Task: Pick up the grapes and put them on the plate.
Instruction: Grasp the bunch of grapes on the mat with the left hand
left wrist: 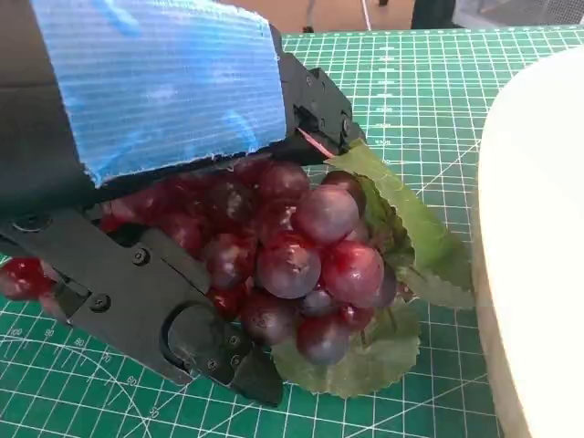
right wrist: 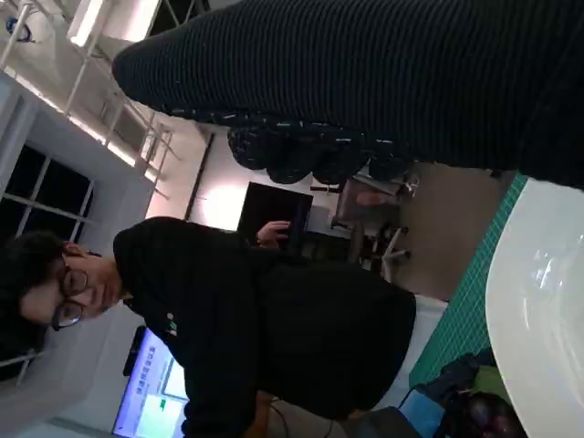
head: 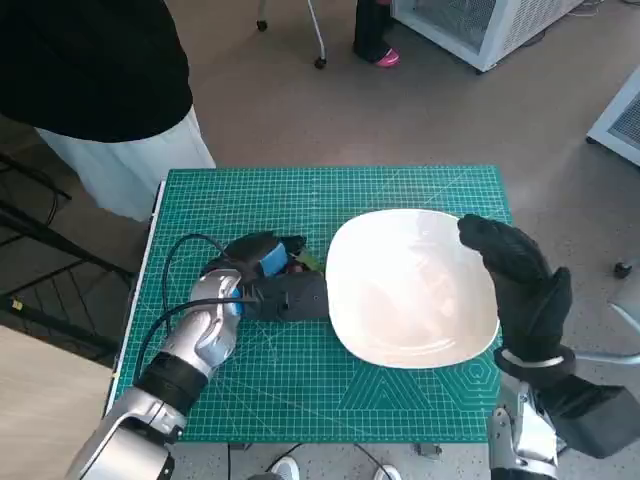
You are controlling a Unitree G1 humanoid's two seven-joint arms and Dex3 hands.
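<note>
Left hand (head: 268, 282) lies low on the green cutting mat (head: 260, 390) covering the desk, its black fingers (left wrist: 196, 333) wrapped round the dark red grapes (left wrist: 301, 265), holding the bunch against the mat. Grapes sit just left of the white plate (head: 410, 290), with green leaves (left wrist: 415, 237) poking out toward the plate rim, not on it. Plate is on the right half of the mat. Right hand (head: 520, 275) in black glove hangs over the plate's right edge, holding nothing; fingers look loosely extended, contact with plate unclear. A person in black (right wrist: 274, 338) stands behind the desk.
</note>
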